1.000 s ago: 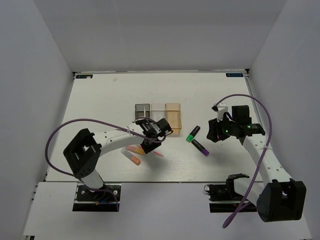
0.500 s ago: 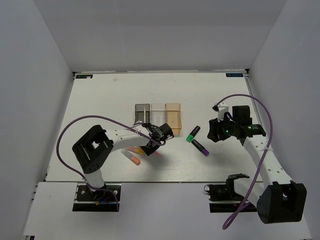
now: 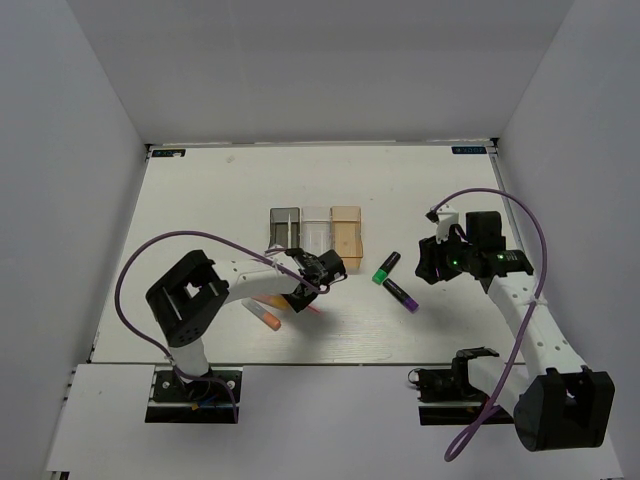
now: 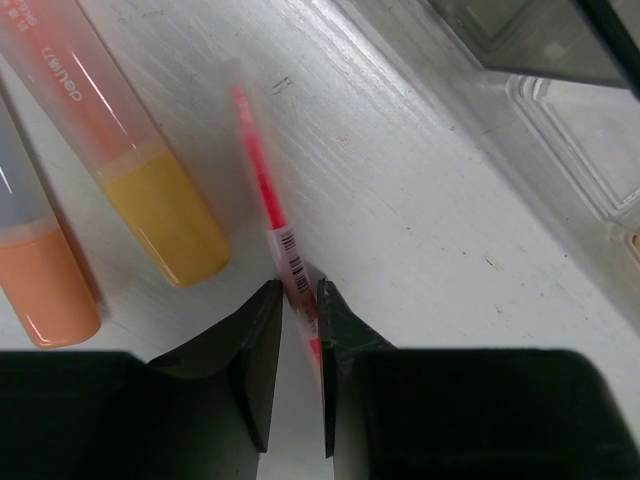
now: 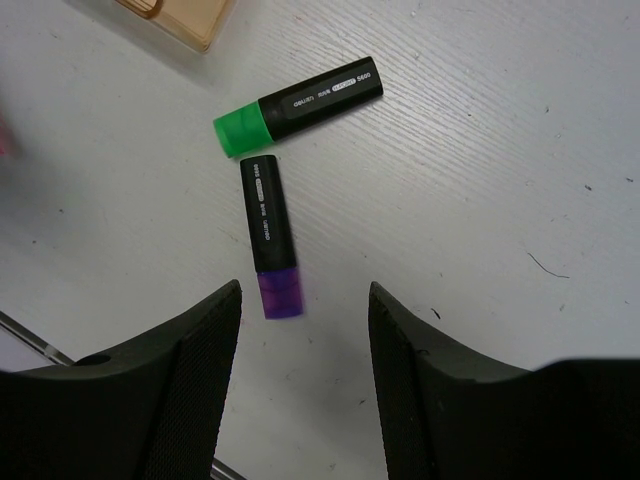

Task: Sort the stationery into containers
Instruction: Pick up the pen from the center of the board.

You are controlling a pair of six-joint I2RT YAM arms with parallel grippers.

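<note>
My left gripper [image 3: 305, 298] [image 4: 300, 290] is down on the table, closing on the thin pink pen [image 4: 268, 195] [image 3: 313, 309], whose barcoded part sits between the fingertips. Two stubby highlighters, one yellow-capped [image 4: 165, 215] and one orange-capped [image 4: 40, 290], lie just left of it [image 3: 265, 310]. The containers stand in a row behind: smoky grey [image 3: 285, 225] [image 4: 530, 40], clear [image 3: 316, 226] [image 4: 590, 130], orange-tan [image 3: 346, 230]. My right gripper [image 3: 432, 262] [image 5: 303, 292] hangs open above the table, just near the purple-and-black highlighter [image 5: 268, 235] [image 3: 401, 294]. The green-and-black highlighter [image 5: 300, 105] [image 3: 386, 267] lies beyond it.
White walls close in the table on three sides. A corner of the orange-tan bin [image 5: 180, 20] shows at the top left of the right wrist view. Purple cables loop over both arms.
The left arm lowered, and its jaws narrowed onto the thin pink pen. The right arm has stayed nearly still.
</note>
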